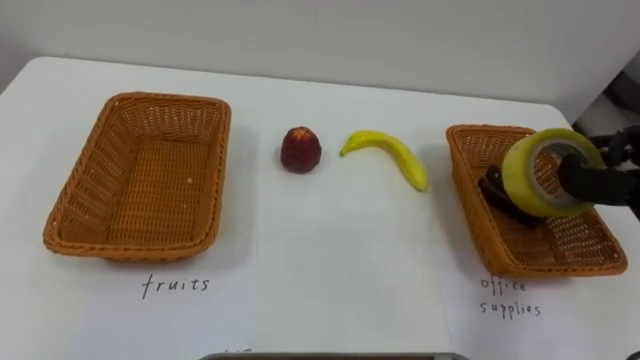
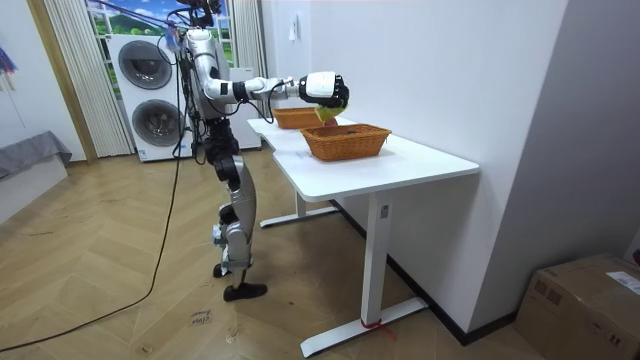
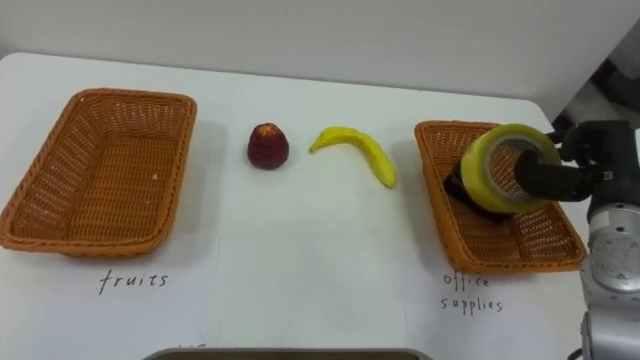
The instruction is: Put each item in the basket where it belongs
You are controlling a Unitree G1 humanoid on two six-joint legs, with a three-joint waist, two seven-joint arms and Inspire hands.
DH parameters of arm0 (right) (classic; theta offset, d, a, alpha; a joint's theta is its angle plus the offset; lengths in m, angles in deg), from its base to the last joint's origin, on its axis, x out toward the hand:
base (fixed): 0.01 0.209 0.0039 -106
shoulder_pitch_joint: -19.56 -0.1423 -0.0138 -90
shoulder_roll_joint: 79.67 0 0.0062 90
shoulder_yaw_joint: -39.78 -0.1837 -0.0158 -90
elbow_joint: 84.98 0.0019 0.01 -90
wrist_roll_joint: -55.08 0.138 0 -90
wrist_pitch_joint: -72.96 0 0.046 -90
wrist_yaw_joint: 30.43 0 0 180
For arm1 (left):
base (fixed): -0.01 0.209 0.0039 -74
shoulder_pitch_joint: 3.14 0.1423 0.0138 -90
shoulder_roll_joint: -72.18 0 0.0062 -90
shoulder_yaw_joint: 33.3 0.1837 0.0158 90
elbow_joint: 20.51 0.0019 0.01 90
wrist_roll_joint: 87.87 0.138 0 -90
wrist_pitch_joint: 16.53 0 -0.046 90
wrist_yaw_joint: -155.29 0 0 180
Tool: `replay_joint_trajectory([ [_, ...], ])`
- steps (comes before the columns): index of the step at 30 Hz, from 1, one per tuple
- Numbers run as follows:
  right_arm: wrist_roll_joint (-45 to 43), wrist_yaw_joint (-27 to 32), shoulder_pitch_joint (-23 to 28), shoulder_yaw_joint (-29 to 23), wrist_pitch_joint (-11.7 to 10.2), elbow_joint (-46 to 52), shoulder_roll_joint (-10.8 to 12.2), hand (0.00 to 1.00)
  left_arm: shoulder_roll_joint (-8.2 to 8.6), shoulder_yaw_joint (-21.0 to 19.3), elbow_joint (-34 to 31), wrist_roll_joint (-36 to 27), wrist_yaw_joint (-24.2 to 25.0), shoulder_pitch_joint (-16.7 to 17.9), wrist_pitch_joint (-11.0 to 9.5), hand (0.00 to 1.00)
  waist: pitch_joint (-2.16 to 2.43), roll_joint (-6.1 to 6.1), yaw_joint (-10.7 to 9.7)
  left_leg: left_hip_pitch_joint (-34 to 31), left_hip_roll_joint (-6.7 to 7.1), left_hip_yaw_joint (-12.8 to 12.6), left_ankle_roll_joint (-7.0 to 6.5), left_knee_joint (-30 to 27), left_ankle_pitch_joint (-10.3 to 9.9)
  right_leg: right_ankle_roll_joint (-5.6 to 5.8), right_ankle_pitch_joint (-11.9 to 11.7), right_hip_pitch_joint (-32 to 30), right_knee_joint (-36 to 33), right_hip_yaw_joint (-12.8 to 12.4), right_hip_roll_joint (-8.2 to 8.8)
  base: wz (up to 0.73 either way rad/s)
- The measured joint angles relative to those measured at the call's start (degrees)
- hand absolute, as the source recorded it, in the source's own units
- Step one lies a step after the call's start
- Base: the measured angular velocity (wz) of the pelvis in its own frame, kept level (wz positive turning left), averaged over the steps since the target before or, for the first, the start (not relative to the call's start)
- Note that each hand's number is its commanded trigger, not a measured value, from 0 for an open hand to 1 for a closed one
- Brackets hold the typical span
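Note:
My right hand (image 1: 592,178) (image 3: 560,172) (image 2: 326,88) is shut on a yellow roll of tape (image 1: 540,172) (image 3: 506,168) and holds it just above the right-hand wicker basket (image 1: 590,262) (image 3: 548,258) marked for office supplies. A dark object (image 1: 497,190) (image 3: 462,188) lies in that basket, partly hidden behind the roll. On the white table between the baskets lie a dark red fruit (image 1: 300,149) (image 3: 267,146) and a banana (image 1: 390,154) (image 3: 356,149). The left-hand basket (image 1: 140,172) (image 3: 100,165), marked fruits, holds nothing.
The white table (image 1: 330,270) stands against a white wall. In the room view I stand at the table's long side, with washing machines (image 2: 150,95) behind me and a cardboard box (image 2: 585,300) on the wooden floor at the room view's right.

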State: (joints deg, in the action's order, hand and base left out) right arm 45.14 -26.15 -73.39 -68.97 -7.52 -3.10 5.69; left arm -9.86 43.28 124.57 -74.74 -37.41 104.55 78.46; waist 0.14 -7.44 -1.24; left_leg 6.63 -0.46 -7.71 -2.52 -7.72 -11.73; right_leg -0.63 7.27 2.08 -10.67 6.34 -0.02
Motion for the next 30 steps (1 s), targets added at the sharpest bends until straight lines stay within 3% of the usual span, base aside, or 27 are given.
replay_joint_trajectory([
  [3,-0.5,0.0,0.0,0.0,-0.1,0.0,0.0,1.0,0.02,0.0,0.0,0.0,0.0,0.0,0.0,0.0,-0.03,0.04,0.0,0.0,-0.03,0.0,0.0,0.0,0.0,0.0,0.0,0.0,0.0,0.1,-0.02,0.0],
  [4,-0.8,0.0,0.0,0.0,-0.1,0.0,0.0,0.87,0.05,0.0,0.0,0.0,0.0,0.0,0.0,0.0,-0.04,0.06,0.0,0.0,-0.03,0.0,0.0,0.0,0.0,0.0,0.0,0.0,0.0,0.1,-0.02,0.0],
  [5,-1.1,0.0,0.0,0.0,-0.1,0.0,0.0,0.56,0.05,0.0,0.0,0.0,0.0,0.0,0.0,0.0,-0.05,0.07,0.0,0.0,-0.03,0.0,0.0,0.1,0.0,0.0,0.0,0.0,0.0,0.1,-0.02,0.0],
  [7,-1.8,-0.1,0.0,0.0,-0.1,0.0,0.0,0.07,0.06,0.0,0.0,0.0,0.0,0.0,0.0,0.0,-0.16,0.22,0.2,0.0,-0.03,0.0,0.02,0.1,0.0,0.0,0.0,0.0,0.0,0.1,-0.03,0.0],
  [8,-1.8,-0.2,0.0,0.0,-0.1,0.0,0.0,0.0,0.08,0.0,0.0,0.0,0.0,-0.1,0.0,0.0,-0.19,0.27,0.2,0.0,-0.03,0.0,0.02,0.1,0.0,0.0,0.0,0.0,0.0,0.1,-0.03,0.0],
  [18,-3.4,-0.3,0.0,0.1,-0.1,-1.3,0.0,0.0,0.1,0.1,-0.1,-0.1,0.0,-0.1,-0.1,0.0,-0.46,0.21,1.2,0.0,-0.06,-0.1,0.04,0.1,0.0,0.0,0.0,-0.1,0.0,0.0,-0.07,0.0],
  [30,-3.6,-0.3,-0.2,0.2,-0.3,-1.3,0.0,0.0,0.02,0.1,-0.1,-0.1,0.0,0.0,-0.1,0.0,-0.26,-0.45,1.8,0.1,-0.08,-0.1,0.04,0.0,0.0,-0.01,0.0,0.0,0.0,0.0,-0.05,0.0],
])
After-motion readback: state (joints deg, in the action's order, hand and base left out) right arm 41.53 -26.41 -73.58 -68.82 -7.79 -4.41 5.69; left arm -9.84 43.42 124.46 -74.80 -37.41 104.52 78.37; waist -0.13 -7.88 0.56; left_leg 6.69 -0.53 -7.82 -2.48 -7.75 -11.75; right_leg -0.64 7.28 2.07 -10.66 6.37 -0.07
